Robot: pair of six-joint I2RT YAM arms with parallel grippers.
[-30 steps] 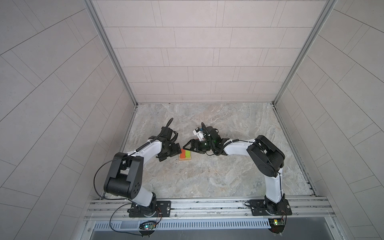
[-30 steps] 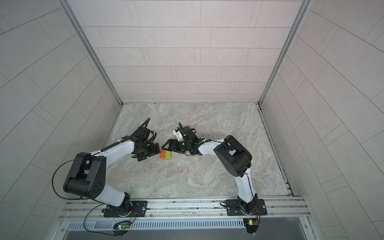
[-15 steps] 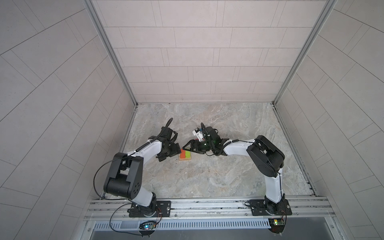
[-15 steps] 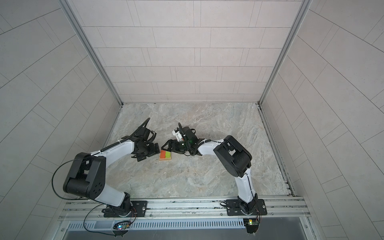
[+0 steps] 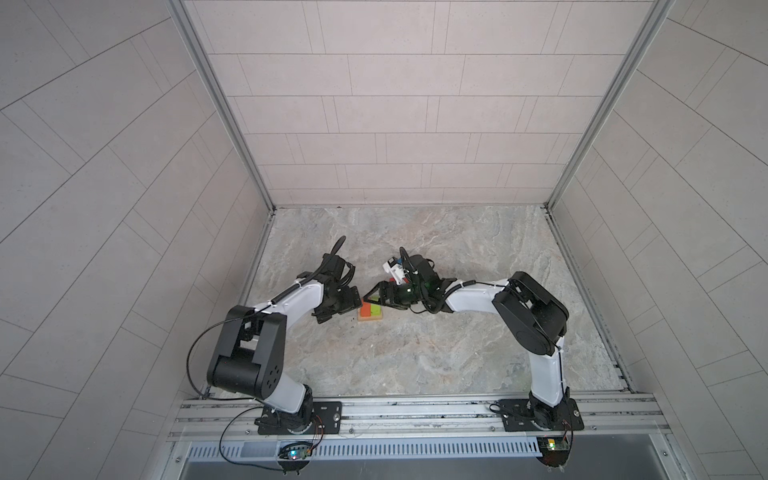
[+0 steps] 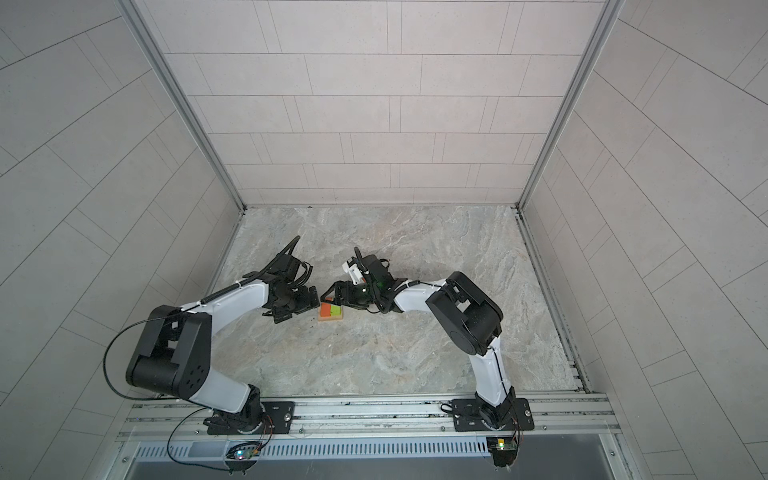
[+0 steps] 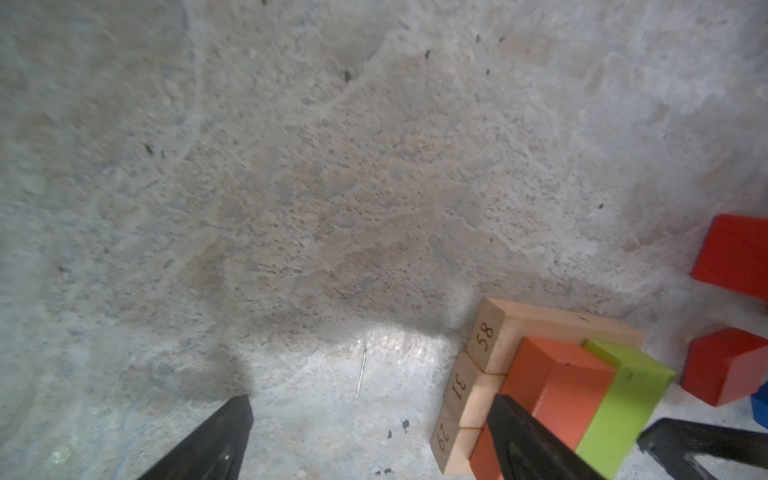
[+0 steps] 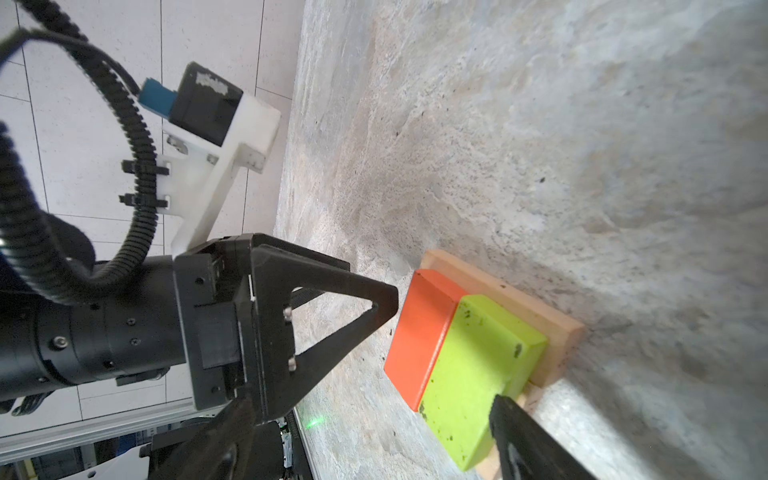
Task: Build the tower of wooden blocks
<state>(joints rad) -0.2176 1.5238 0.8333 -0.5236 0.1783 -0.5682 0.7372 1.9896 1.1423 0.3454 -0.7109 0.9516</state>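
The tower (image 5: 369, 313) is a low stack: tan bars (image 7: 484, 332) numbered on their ends lie side by side, with an orange oblong (image 8: 419, 332) and a lime oblong (image 8: 478, 374) flat on them. My left gripper (image 7: 370, 401) is open and empty just left of the stack, one fingertip (image 7: 519, 432) over the orange end. My right gripper (image 8: 374, 415) stands open on the stack's far right side, one fingertip (image 8: 528, 436) at the lime oblong's corner. Both grippers (image 5: 353, 301) (image 5: 372, 295) flank the stack in both top views. Two red blocks (image 7: 735, 253) (image 7: 723, 365) lie beyond it.
A blue block's corner (image 7: 761, 407) shows at the edge of the left wrist view, next to the nearer red block. The marble floor (image 5: 415, 353) is walled by tiled panels on three sides, with a metal rail (image 5: 415, 415) along the front.
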